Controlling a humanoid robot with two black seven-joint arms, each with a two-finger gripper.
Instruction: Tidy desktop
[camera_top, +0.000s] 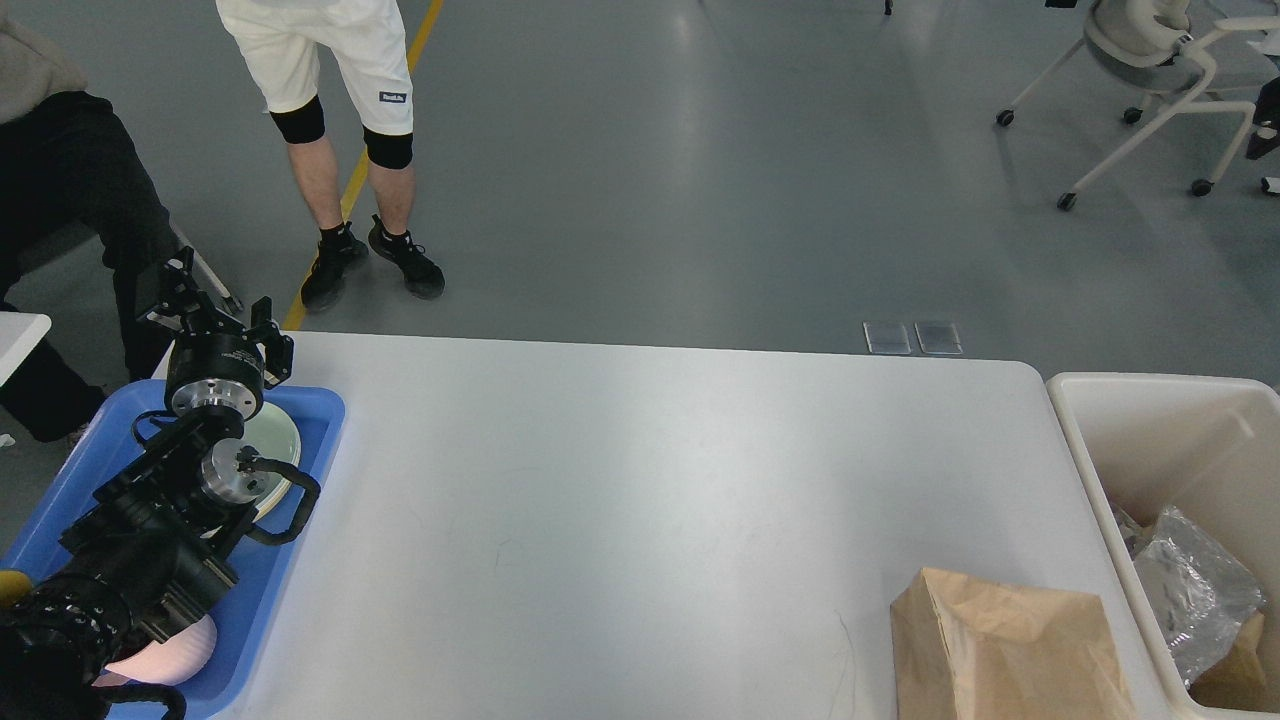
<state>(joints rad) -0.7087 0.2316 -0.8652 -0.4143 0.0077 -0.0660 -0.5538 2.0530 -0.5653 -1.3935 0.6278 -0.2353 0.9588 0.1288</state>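
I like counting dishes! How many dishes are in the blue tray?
2 show: a pale green plate at the blue tray's far end, a pink dish at its near end. The left arm may hide more.

Legible text: none. One small dark label with white lettering on the hem of the standing person's white shorts (330, 60); lettering too small to read. Small white lettering on the left gripper's black body, also too small to read.

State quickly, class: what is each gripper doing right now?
Left gripper: above the far end of the blue tray, fingers apart, open, holding nothing.
Right gripper: not in view, so it cannot be told.
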